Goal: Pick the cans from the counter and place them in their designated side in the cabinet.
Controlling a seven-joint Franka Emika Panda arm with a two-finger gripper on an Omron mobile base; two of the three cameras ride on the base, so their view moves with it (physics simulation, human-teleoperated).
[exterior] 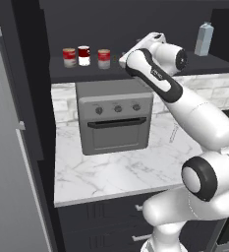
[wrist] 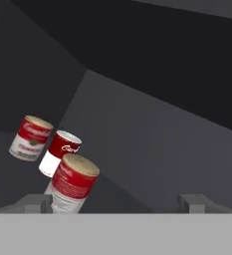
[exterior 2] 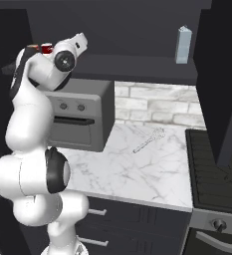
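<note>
Shelf (exterior: 135,74): dark charcoal board inside the wall cabinet. Carries three cans in a row at its left end, all upright: first can (exterior: 69,57), red over a white band; second can (exterior: 84,55), red over white, set slightly further back; third can (exterior: 104,58), red and white. At the far right end, well apart from them, stands a pale blue-white carton (exterior: 204,39).

Counter (exterior: 111,172): white marble with grey veining. Carries a grey toaster oven (exterior: 115,115) toward the back left.

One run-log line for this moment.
gripper: open, empty | cans: three upright, shelf left | carton: shelf right | counter: no cans
</note>
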